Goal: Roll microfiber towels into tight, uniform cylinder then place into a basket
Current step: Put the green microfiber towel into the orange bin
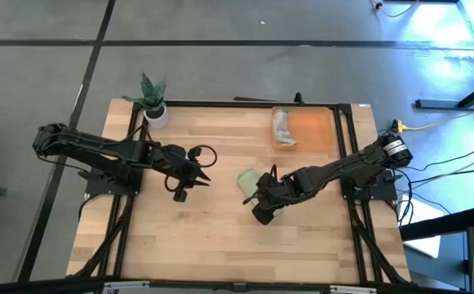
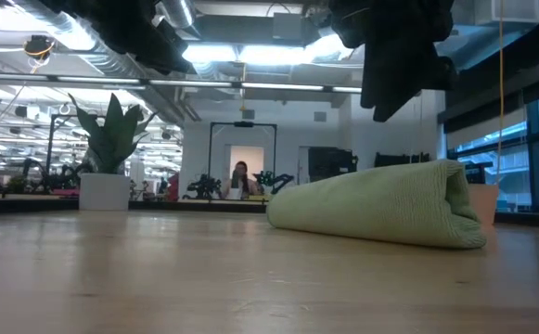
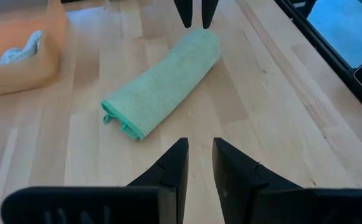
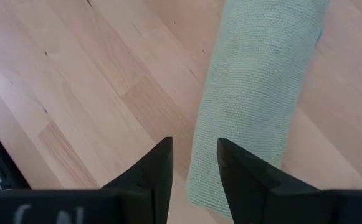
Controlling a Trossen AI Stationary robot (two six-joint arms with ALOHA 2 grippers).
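One green towel (image 1: 251, 181) lies rolled at the table's centre, seven o'clock of the basket (image 1: 318, 131); right gripper (image 1: 263, 204) hovers above with fingers slightly parted, empty, and a one-ended pinch could unroll it

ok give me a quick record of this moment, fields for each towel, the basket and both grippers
green towel: rolled, lying on the table, outside the basket
grey towel: in the basket, at its left end
basket: orange, far right part of the table
right gripper: above the green roll's end, fingers slightly apart, holding nothing
left gripper: off to the roll's left, slightly apart, empty
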